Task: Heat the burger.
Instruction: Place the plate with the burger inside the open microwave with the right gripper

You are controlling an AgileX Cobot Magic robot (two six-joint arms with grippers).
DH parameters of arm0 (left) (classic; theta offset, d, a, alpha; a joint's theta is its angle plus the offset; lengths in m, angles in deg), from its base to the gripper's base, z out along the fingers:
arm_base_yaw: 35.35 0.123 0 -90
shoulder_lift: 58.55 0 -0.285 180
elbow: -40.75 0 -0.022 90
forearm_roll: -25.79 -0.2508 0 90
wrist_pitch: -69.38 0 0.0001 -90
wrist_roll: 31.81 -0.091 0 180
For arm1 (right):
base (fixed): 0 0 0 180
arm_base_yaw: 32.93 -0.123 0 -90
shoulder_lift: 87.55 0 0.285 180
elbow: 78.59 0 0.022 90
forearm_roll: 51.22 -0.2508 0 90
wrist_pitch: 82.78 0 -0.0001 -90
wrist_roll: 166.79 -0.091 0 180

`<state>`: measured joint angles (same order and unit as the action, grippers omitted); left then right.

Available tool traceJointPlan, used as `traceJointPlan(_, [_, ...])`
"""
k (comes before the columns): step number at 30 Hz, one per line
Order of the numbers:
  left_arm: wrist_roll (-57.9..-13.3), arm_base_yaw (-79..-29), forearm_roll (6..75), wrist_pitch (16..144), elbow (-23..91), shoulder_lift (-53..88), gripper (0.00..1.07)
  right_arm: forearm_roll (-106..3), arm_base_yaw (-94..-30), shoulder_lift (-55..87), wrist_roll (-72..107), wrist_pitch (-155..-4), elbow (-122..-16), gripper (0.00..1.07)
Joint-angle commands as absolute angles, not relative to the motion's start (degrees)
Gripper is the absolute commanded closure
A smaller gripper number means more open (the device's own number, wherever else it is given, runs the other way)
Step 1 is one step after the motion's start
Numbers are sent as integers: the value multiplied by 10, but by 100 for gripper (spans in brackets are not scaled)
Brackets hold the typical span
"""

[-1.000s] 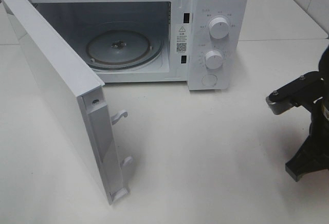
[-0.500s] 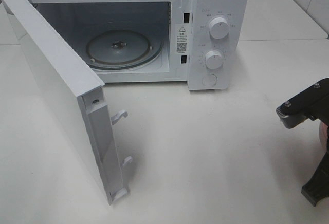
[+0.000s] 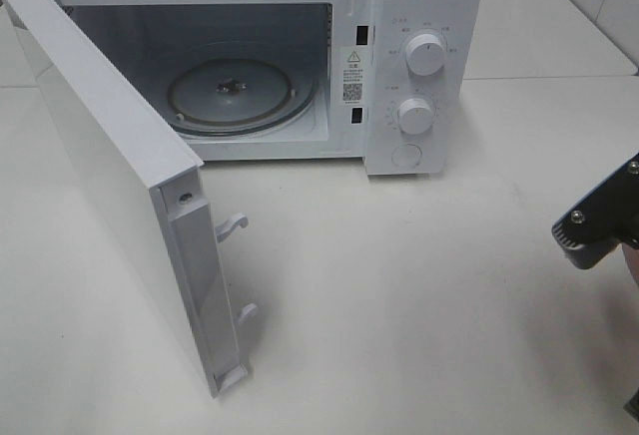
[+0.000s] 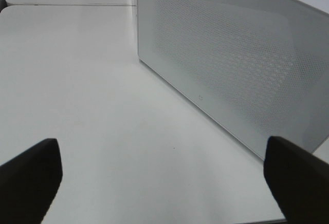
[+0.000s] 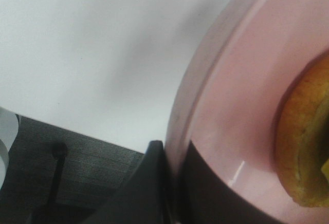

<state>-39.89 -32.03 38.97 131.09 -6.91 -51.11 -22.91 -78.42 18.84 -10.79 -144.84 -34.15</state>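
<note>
One white, box-shaped microwave (image 3: 424, 1) stands at the far side of a smooth, pale table (image 3: 419, 305), its single door (image 3: 100, 156) swung wide open toward the near left. Inside the grey cavity lies one round, clear glass turntable (image 3: 235, 91) with a small hub at its centre. The control panel on the right of the oven carries two round white knobs, an upper knob (image 3: 426, 56) and a lower knob (image 3: 415, 115), with one flat round button (image 3: 406, 156) beneath them. Two small white latch hooks (image 3: 232, 223) jut from the door's free edge, one above the other. In the left wrist view the door's outer face shows as a flat panel with a fine dotted mesh pattern, and the left gripper (image 4: 164, 180) hangs over the bare table with its two dark, blunt fingers (image 4: 31, 178) spread far apart and nothing between them. Of the right arm (image 3: 599, 225) the high view shows only a dark bracket with screws at the far right edge. The right gripper (image 5: 172, 183) has its black fingers pressed together on the rim of one glossy, round pink plate (image 5: 247, 106). The burger (image 5: 303, 147) sits on that plate, only a curved edge of its golden-brown bun showing; it is out of the high view, off to the right, well apart from the microwave.
</note>
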Motion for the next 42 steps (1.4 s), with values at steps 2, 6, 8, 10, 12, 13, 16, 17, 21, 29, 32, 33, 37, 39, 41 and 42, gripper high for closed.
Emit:
traceJointPlan(2, [-399, -321, 394, 1307, -70, -519, 6, -198, -803, 203, -103, -1475, -340, 106])
traceJointPlan(6, [-399, -321, 394, 1307, -70, -519, 6, -199, -837, 213, -104, -1495, -340, 106])
traceJointPlan(8, [-399, -321, 394, 1307, -70, -519, 6, -199, -851, 213, -104, -1498, -340, 106])
traceJointPlan(10, [-399, -321, 394, 1307, -70, -519, 6, -199, -858, 213, -104, -1498, -340, 106])
traceJointPlan(12, [-399, -321, 394, 1307, -70, -519, 6, -198, -874, 213, -104, -1495, -340, 106])
traceJointPlan(13, [-399, -321, 394, 1307, -70, -519, 6, -198, -886, 213, -104, -1493, -340, 106])
traceJointPlan(16, [-399, -321, 394, 1307, -70, -519, 6, -198, -898, 213, -102, -1490, -340, 106])
traceJointPlan(17, [-399, -321, 394, 1307, -70, -519, 6, -198, -901, 213, -94, -1483, -340, 106])
traceJointPlan(21, [-399, -321, 394, 1307, -70, -519, 6, -195, -901, 213, -91, -1475, -340, 106])
traceJointPlan(29, [-399, -321, 394, 1307, -70, -519, 6, -174, -901, 213, -39, -1468, -340, 105])
traceJointPlan(32, [-399, -321, 394, 1307, -70, -519, 6, -171, -901, 213, -22, -1453, -340, 105])
traceJointPlan(33, [-399, -321, 394, 1307, -70, -519, 6, -170, -901, 213, -9, -1444, -340, 105])
traceJointPlan(37, [-399, -321, 394, 1307, -70, -519, 6, -169, -901, 213, 6, -1433, -340, 105])
traceJointPlan(39, [-399, -321, 394, 1307, -70, -519, 6, -169, -901, 213, 18, -1429, -340, 105])
traceJointPlan(41, [-399, -321, 394, 1307, -70, -519, 6, -169, -901, 213, 32, -1421, -340, 105])
traceJointPlan(42, [-399, -321, 394, 1307, -70, -519, 6, -169, -901, 213, 32, -1421, -340, 105])
